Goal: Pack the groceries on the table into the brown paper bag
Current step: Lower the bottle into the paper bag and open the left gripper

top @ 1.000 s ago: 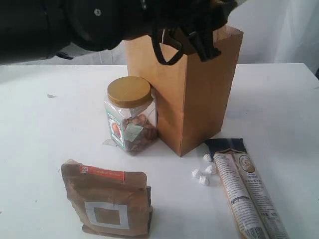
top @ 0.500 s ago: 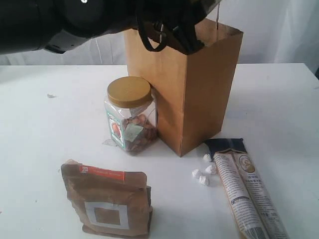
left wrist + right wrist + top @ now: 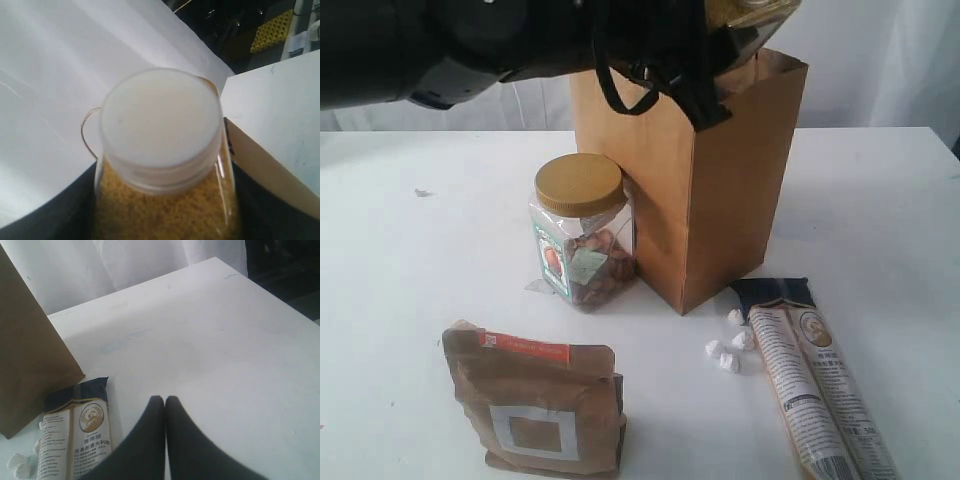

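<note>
My left gripper (image 3: 162, 202) is shut on the yellow-grain bottle (image 3: 165, 165), whose white cap faces the camera. In the exterior view the bottle (image 3: 756, 14) hangs at the top edge, just above the open mouth of the brown paper bag (image 3: 725, 190). The gold-lidded clear jar (image 3: 582, 235) stands against the bag's left side. The brown pouch (image 3: 535, 410) stands near the front. The long beige packet (image 3: 815, 390) lies at the front right. My right gripper (image 3: 165, 401) is shut and empty above the table (image 3: 210, 340), beside the packet (image 3: 75, 437). The dark jar and carton are out of view.
Several small white lumps (image 3: 725, 350) lie between the bag and the packet. A small dark speck (image 3: 420, 192) marks the table at the far left. A thin string handle (image 3: 86, 131) loops beside the bottle. The left arm (image 3: 470, 40) spans the top of the exterior view.
The left arm has shifted a little above the bag's mouth, and the bottle's yellow grain now shows more at the top edge. The things on the table have not moved.
</note>
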Robot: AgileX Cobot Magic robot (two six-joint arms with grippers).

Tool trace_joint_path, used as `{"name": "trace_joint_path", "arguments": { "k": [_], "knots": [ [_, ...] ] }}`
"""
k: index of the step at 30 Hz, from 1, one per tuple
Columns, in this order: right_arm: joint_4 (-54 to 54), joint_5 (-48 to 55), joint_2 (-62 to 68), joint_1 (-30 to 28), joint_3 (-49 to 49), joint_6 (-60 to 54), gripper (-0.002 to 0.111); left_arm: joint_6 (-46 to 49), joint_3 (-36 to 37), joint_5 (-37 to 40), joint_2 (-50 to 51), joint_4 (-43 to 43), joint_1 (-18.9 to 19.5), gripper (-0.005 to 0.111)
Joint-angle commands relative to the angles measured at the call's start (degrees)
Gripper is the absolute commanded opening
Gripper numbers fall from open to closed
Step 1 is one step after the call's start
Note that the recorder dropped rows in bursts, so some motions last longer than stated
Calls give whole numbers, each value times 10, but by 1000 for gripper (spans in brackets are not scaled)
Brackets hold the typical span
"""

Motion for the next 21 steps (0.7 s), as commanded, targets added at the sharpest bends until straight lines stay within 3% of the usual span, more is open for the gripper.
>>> {"name": "trace_joint_path", "arguments": {
  "k": [1,13,21],
  "knots": [
    [-2,-1,-2,-3,1,2,0,6,-12,-61,-16,-7,1,0],
    [-2,-1,-2,-3,1,2,0,6,-12,-31,-16,-39,2,0],
    [-2,-1,-2,-3,1,2,0,6,-12,-27,-7,-57,54,0]
  ]
}}
